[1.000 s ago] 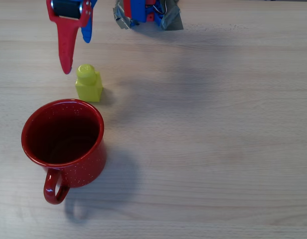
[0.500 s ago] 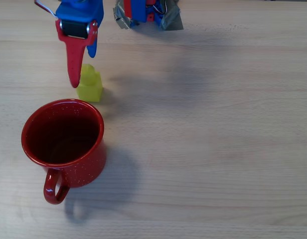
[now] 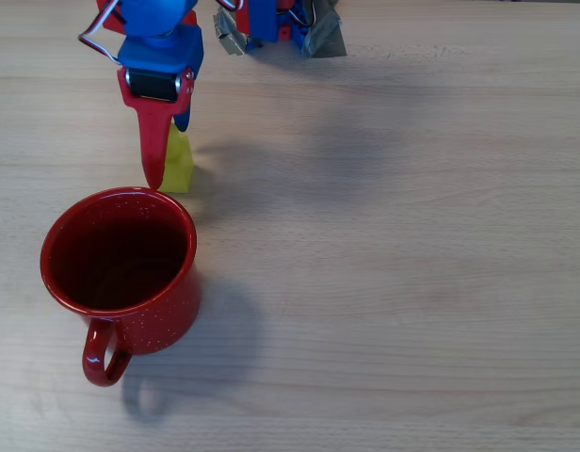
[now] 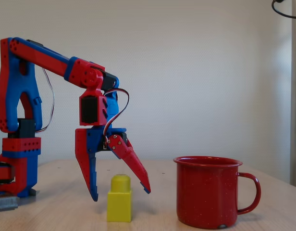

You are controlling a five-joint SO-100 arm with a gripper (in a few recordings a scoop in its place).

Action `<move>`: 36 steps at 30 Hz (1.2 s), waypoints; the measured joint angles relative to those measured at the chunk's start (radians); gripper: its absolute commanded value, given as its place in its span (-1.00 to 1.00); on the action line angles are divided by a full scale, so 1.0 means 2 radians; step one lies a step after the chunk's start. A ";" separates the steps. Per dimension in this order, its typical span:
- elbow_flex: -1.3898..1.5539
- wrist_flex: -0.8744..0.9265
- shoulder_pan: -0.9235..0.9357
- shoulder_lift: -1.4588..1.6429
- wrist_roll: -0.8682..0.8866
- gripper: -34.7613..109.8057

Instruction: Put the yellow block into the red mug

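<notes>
Just beside the red mug, on the pale wooden counter, stands the yellow block, a small bright cube with one round stud on top, upright and apart from the mug's wall. In the overhead view the yellow block lies just beyond the red mug on the side away from its looped handle, partly covered by the arm above it. The mug is glossy red with fine white speckles and a dark inside. The tool hangs over the block with its fingers spread wide apart, a blue one on the side away from the mug and a red one on the mug's side, their tips reaching down to about the stud's height. In the overhead view the tool straddles the block; whether either finger touches it I cannot tell, and nothing is gripped.
</notes>
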State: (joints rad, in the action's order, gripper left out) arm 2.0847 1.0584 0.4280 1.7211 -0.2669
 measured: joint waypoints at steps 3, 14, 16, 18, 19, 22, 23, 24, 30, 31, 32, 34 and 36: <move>0.000 -0.011 -0.001 -0.008 0.000 -0.06; 0.000 -0.016 -0.009 -0.017 0.000 -0.52; 0.000 -0.016 -0.009 -0.017 0.000 -0.52; 0.000 -0.016 -0.009 -0.016 0.000 -0.52; 0.000 -0.016 -0.009 -0.015 0.004 -0.52; -0.002 0.005 -0.009 -0.012 0.013 -0.52; -0.003 0.016 -0.009 -0.012 0.014 -0.52; -0.008 0.025 -0.009 -0.012 0.014 -0.52; -0.073 0.104 -0.008 0.053 0.024 -0.52; -0.087 0.111 -0.009 0.052 0.023 -0.52; -0.096 0.130 -0.009 0.051 0.024 -0.52; -0.118 0.154 -0.011 0.052 0.024 -0.52; -0.148 0.183 -0.015 0.052 0.024 -0.52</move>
State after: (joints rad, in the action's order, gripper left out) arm 1.7886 1.4251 0.3973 1.8254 -0.2194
